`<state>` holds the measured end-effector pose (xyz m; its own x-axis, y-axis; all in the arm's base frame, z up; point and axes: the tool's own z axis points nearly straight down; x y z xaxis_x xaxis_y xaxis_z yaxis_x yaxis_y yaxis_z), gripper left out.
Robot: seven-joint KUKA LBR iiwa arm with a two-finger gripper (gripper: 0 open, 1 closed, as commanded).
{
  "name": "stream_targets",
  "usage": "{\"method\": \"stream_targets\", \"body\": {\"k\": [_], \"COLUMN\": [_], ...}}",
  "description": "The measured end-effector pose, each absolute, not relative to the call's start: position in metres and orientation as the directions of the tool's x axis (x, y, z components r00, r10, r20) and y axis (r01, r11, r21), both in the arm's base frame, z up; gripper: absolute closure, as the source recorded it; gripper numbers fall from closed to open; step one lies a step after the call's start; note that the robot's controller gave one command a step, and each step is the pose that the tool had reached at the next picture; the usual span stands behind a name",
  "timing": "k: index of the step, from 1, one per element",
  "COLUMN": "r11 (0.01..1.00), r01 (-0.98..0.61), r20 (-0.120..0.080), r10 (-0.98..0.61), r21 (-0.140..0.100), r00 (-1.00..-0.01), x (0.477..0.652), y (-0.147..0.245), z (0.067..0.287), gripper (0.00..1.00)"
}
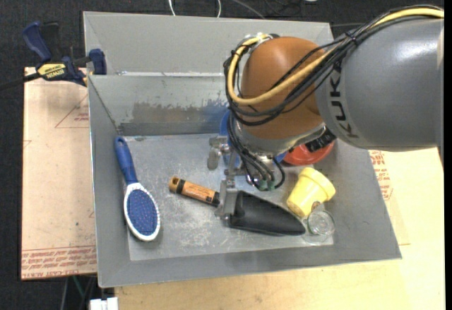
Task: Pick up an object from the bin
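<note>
The gripper [221, 176] hangs low over the middle of the bin [169, 100], under the arm's orange cover [279, 79]. Its fingers [227, 195] are spread, one toward the back wall and one toward the front, and I see nothing caught between them. Nearest to it is a hand trowel on the bin floor. The trowel's short orange-and-black handle [192, 191] lies flat with one end right beside the front finger. Its black blade joins the handle at that same finger and tapers toward the bin's front right corner. Whether the finger touches the trowel I cannot tell. A yellow cup [308, 192] lies on its side near the right wall with a small clear glass piece [319, 224] just in front of it, and a red thing [311, 152] sits half hidden beneath the arm. A blue-handled brush [139, 206] lies well apart along the left wall. To do the pick well, I would settle on the trowel: the handle looks the easier part to grip, being thin and rigid. The fingers should straddle it across its width, not along it, and go down to the floor before closing. The lift should be straight up.
</note>
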<state>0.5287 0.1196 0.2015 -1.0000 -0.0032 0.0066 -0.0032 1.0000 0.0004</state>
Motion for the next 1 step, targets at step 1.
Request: {"method": "stream_targets", "body": {"k": [1], "r11": [1.000], "r01": [0.001], "r20": [0.000], "r10": [0.001], "r21": [0.001], "r00": [-1.000], "x": [0.5305], "y": [0.1189], "z": [0.2050], "gripper": [0.00]}}
